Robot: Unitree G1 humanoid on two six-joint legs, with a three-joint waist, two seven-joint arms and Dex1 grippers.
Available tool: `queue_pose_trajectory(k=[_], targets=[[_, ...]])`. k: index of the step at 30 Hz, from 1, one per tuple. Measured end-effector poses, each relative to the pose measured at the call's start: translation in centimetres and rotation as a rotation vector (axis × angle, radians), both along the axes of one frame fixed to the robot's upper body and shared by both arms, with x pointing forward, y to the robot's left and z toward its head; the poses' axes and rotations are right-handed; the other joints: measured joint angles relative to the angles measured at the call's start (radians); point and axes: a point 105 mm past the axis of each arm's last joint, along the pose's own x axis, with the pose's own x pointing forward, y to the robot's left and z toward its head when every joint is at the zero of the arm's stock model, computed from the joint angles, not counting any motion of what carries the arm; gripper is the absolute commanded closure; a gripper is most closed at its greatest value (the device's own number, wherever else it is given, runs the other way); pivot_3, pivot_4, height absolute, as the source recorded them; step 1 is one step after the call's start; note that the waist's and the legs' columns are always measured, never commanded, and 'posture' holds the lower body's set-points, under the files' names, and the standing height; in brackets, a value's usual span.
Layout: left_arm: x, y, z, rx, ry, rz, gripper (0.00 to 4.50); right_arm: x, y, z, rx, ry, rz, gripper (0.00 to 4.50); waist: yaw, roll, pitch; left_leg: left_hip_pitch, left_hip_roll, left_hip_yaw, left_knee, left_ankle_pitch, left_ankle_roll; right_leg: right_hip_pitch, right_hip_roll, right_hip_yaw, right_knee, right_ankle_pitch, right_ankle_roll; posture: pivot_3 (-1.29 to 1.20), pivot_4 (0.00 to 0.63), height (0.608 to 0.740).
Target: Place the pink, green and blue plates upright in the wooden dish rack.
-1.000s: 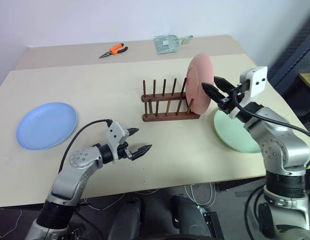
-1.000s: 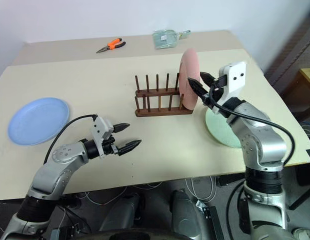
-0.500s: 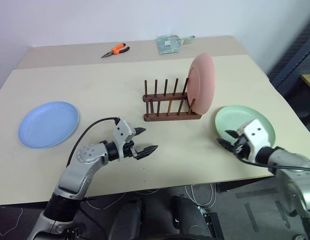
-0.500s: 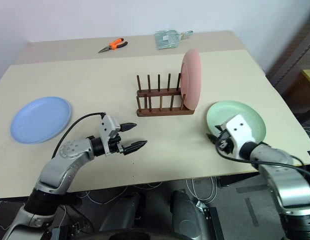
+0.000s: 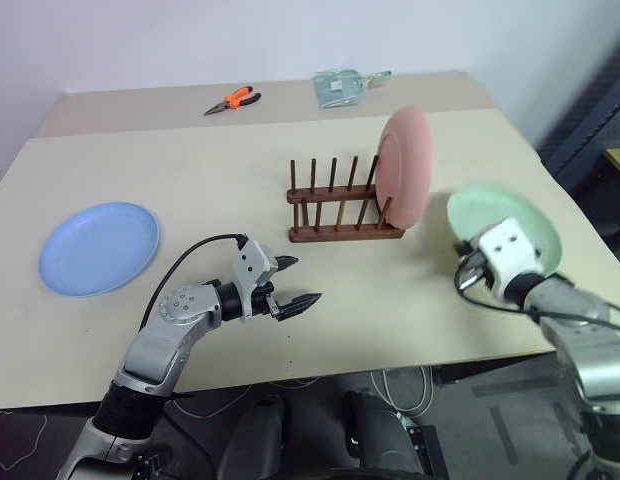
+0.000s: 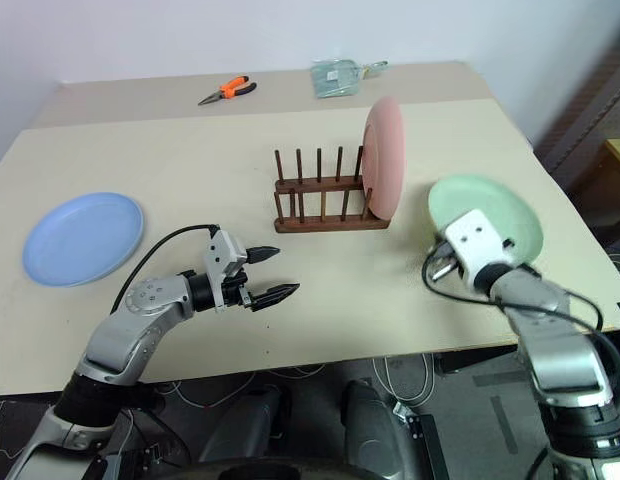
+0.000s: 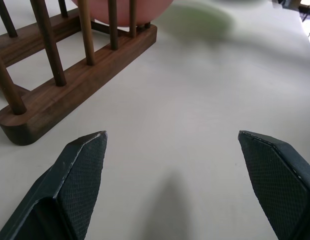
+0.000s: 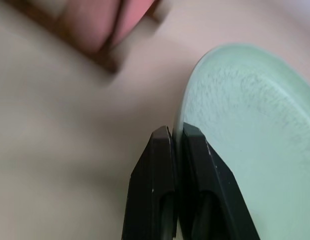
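The pink plate [image 5: 407, 165] was already standing upright at the right end of the wooden dish rack [image 5: 342, 205], a bit right of center in the head view, leaning between the last pegs. The other slots of the rack were open.

The right gripper [image 8: 177, 137] was over at the right side of the frame, and its two black fingers were pressed together on the near rim of the green plate [image 5: 505, 225] — the wrist view showed the rim pinched between them pretty clearly. That plate looked tipped up off the table [image 5: 190, 170], with its gripped edge raised, sitting just right of the pink one but apart from it.

The left gripper [image 5: 295, 282] hung low over the tabletop in the lower middle of the frame, jaws spread wide with nothing between them. In its wrist view the fingers [image 7: 77, 175] framed bare table, with the near end of the rack and the bottom of the pink plate ahead.

The blue plate [image 5: 98, 248] lay flat at the left edge of the table, well apart from both grippers.

Up at the back of the table — orange-handled pliers [image 5: 230, 99] and a clear bag [image 5: 338, 86] of something I couldn't make out.
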Motion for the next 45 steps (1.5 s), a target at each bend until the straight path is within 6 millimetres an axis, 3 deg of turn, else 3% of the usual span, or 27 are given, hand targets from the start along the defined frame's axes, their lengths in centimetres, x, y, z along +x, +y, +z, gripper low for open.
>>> queue_pose_trajectory(k=[3, 5, 8, 11, 14, 18, 26, 37, 39, 43, 45], targets=[[0.5, 0.4, -0.2, 0.007, -0.020, 0.029, 0.19, 0.8, -0.4, 7.8, 0.024, -0.282, -0.041, 4.43, 0.004, 0.000, 0.000, 0.000, 0.000, -0.001, -0.001, 0.000, 0.000, 0.000, 0.000, -0.001, 0.000, 0.000, 0.000, 0.00, 0.150, 0.738], [1.1, 0.7, -0.1, 0.003, -0.036, 0.060, 0.19, 0.6, 0.5, 11.3, 0.118, -0.406, -0.001, 4.43, 0.006, 0.000, 0.000, 0.000, 0.000, -0.001, -0.001, 0.000, 0.000, 0.000, 0.000, -0.002, 0.000, 0.000, 0.000, 0.00, 0.150, 0.738], [2.0, 1.4, 0.5, -0.010, -0.080, 0.111, 0.19, -0.4, 5.3, 14.4, 0.447, -0.450, 0.281, 4.43, 0.000, 0.000, 0.000, 0.000, 0.001, -0.002, -0.001, 0.000, 0.000, -0.001, -0.001, -0.001, 0.000, 0.002, 0.002, 0.00, 0.150, 0.738], [2.6, 2.3, 0.9, -0.010, -0.124, 0.158, 0.19, -3.3, 10.9, 15.7, 0.708, -0.355, 0.657, 4.43, 0.000, 0.000, 0.000, 0.000, 0.001, -0.003, -0.002, 0.000, 0.000, -0.001, -0.001, -0.001, 0.001, 0.002, 0.003, 0.00, 0.150, 0.738], [3.1, 3.9, 0.8, 0.016, -0.140, 0.210, 0.19, -5.9, 14.3, 15.6, 0.899, -0.222, 0.915, 4.43, 0.003, 0.000, 0.000, -0.001, 0.001, -0.003, -0.001, 0.000, 0.000, -0.001, -0.002, -0.001, 0.001, 0.001, 0.001, 0.00, 0.150, 0.738], [2.9, 4.7, 0.6, 0.027, -0.143, 0.227, 0.19, -6.3, 16.1, 14.9, 1.052, -0.098, 0.992, 4.43, 0.004, 0.000, 0.000, -0.001, 0.000, -0.003, -0.001, 0.000, 0.000, -0.001, -0.003, -0.001, 0.000, 0.001, 0.000, 0.00, 0.150, 0.738], [2.4, 4.3, 0.3, 0.018, -0.138, 0.223, 0.19, -1.7, 16.8, 11.0, 1.213, 0.103, 0.836, 4.43, -0.009, 0.001, 0.000, -0.001, 0.001, -0.002, -0.002, 0.000, 0.000, -0.003, -0.002, -0.001, 0.002, 0.002, 0.001, 0.00, 0.150, 0.738], [1.8, 4.2, 0.0, 0.025, -0.119, 0.223, 0.19, 2.3, 15.9, 8.2, 1.410, 0.210, 0.652, 4.43, -0.020, 0.001, 0.000, -0.001, 0.001, -0.001, -0.002, 0.000, 0.000, -0.003, 0.000, 0.000, 0.003, 0.002, 0.002, 0.00, 0.150, 0.738], [1.8, 4.2, 0.1, 0.024, -0.122, 0.222, 0.19, 2.6, 15.9, 8.0, 1.406, 0.216, 0.635, 3.81, -0.020, 0.001, 0.000, -0.001, 0.001, -0.001, -0.002, 0.000, 0.000, -0.003, 0.000, 0.000, 0.003, 0.003, 0.003, 0.00, 0.150, 0.738], [1.8, 4.2, -0.1, 0.027, -0.101, 0.223, 0.00, 3.2, 15.8, 7.7, 1.309, 0.188, 0.593, 2.03, -0.020, 0.002, 0.001, -0.001, 0.001, -0.001, -0.002, 0.000, 0.000, -0.003, 0.001, 0.000, 0.003, 0.002, 0.002, 0.00, 0.150, 0.738], [1.7, 4.2, -0.1, 0.024, -0.087, 0.224, 0.00, 3.4, 15.7, 8.3, 1.203, 0.135, 0.584, 2.03, -0.021, 0.002, 0.001, -0.001, 0.001, -0.001, -0.002, 0.000, 0.000, -0.004, 0.001, 0.000, 0.003, 0.002, 0.003, 0.00, 0.150, 0.738]])
